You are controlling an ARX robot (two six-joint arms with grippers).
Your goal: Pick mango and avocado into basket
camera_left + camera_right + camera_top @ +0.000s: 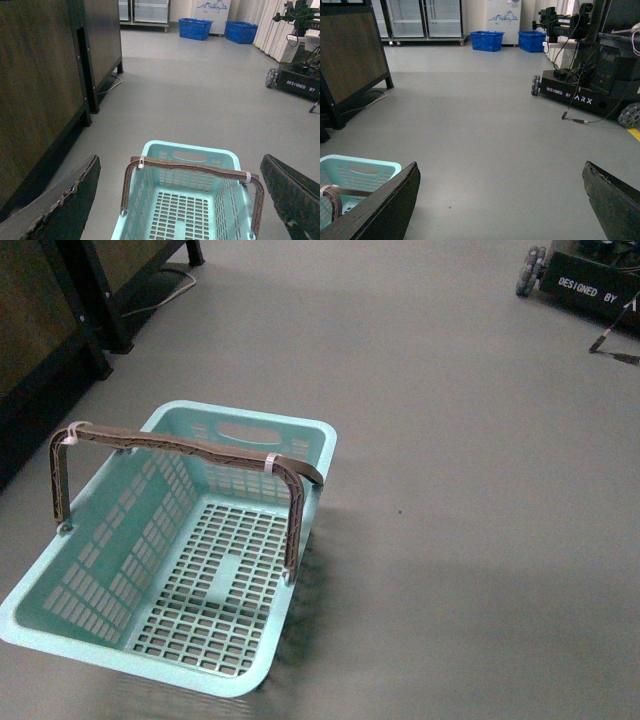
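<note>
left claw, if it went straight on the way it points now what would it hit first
Probably the light teal slotted plastic basket, most likely at its brown-grey handle; depth is unclear from this view.

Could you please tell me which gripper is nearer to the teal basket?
Left. The left gripper points at the basket, framed between its open fingers; the right gripper sits off to the side, with only the basket's corner in its view.
</note>
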